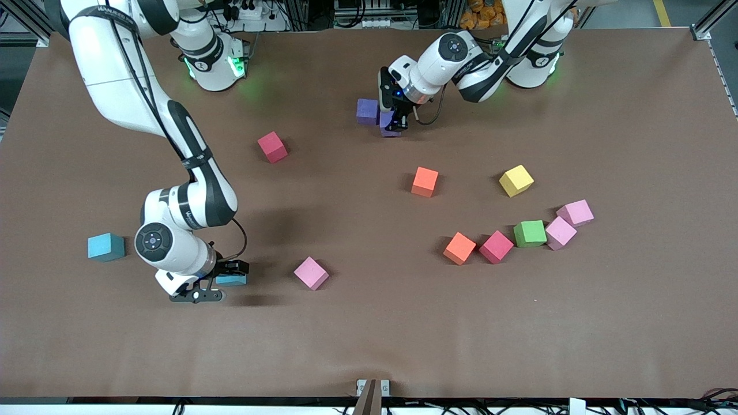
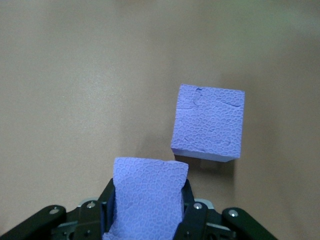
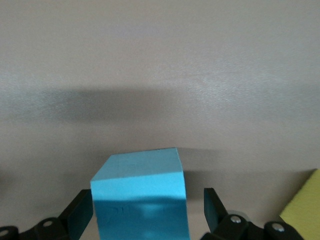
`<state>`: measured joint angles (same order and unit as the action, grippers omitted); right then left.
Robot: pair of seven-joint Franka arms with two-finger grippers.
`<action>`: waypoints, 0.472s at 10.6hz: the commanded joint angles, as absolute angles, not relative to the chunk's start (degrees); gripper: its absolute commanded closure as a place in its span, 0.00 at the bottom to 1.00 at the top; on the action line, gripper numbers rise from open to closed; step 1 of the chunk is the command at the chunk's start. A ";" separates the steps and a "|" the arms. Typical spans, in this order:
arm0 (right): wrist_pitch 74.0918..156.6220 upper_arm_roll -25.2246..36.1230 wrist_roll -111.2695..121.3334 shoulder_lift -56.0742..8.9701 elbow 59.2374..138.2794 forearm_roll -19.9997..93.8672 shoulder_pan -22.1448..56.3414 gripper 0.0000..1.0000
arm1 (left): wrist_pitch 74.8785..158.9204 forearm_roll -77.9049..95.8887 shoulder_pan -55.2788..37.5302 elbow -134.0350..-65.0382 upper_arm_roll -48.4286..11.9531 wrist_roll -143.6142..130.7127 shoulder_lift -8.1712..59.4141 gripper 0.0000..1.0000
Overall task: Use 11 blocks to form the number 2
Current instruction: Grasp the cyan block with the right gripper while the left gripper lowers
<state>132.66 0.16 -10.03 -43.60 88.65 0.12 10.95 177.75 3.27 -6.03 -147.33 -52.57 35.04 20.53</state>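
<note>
Front view, near to far: right tool [image 1: 214,286], fingers spread and straddling a light blue block [image 3: 141,197] without gripping it, low on the desk [image 1: 369,346] beside a pink cube [image 1: 311,272] and another light blue block [image 1: 106,246]. Mid-desk: orange, red, green, yellow blocks [image 1: 516,180]. Farthest: left tool [image 1: 395,122] clamped on a purple block [image 2: 146,195], just beside its purple twin [image 2: 209,121].

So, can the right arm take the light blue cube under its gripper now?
Probably yes. The right gripper is open, with the light blue cube standing between its fingers. Nothing lies against the cube; the pink cube sits well apart.
</note>
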 commanded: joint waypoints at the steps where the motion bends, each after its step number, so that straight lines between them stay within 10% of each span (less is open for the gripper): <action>1: 132.98 0.09 -9.49 -45.53 86.84 1.23 11.16 0.14 | 181.13 2.11 -5.01 -149.49 -53.70 35.59 21.09 0.76; 5: 132.89 0.09 -9.40 -45.27 86.84 1.14 11.25 0.45 | 182.72 2.11 -4.92 -150.47 -54.05 35.51 21.88 0.76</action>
<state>133.25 0.12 -10.02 -44.64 88.30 0.12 11.13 181.31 3.27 -6.02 -149.87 -53.08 35.04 21.36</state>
